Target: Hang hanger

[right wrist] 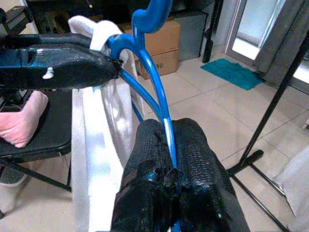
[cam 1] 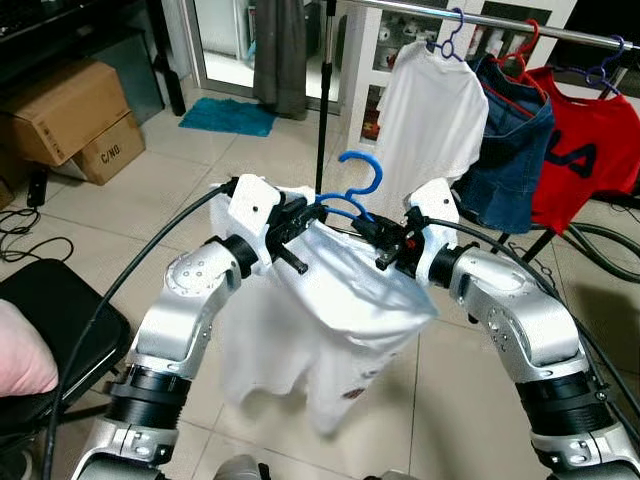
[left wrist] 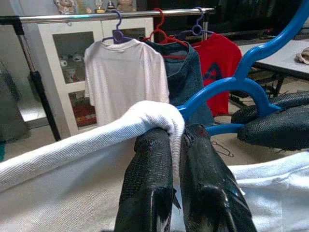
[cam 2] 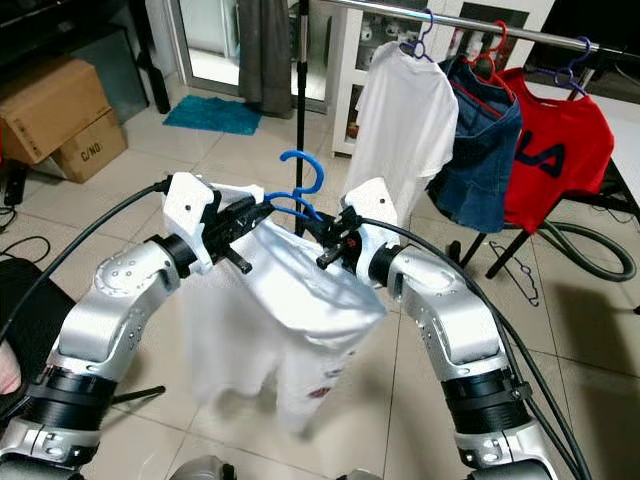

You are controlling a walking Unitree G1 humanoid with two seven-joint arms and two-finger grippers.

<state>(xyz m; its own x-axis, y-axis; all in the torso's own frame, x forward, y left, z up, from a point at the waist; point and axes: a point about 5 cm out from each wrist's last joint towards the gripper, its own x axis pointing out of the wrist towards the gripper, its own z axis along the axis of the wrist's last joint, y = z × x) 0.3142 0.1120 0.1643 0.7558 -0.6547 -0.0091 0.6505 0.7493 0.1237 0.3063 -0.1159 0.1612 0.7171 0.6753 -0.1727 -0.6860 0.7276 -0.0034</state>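
A blue hanger point(cam 1: 362, 176) carrying a pair of white shorts is held up in front of me between both arms. My left gripper point(left wrist: 177, 139) is shut on the shorts' waistband, at one end of the hanger. My right gripper point(right wrist: 168, 131) is shut on the blue hanger's thin arm point(right wrist: 157, 89). The two grippers nearly meet, with the left gripper point(cam 1: 312, 212) and the right gripper point(cam 1: 368, 230) just under the hook. The silver clothes rail point(cam 1: 505, 20) runs behind and above the hook, at the upper right.
On the rail hang a white shirt point(cam 1: 435, 115), a denim garment point(cam 1: 512, 150) and a red shirt point(cam 1: 590, 160). The rack's black post point(cam 1: 322, 100) stands behind the hanger. Cardboard boxes point(cam 1: 70, 120) and a black chair point(cam 1: 55, 310) are on the left, and a hose point(cam 1: 600, 240) lies at right.
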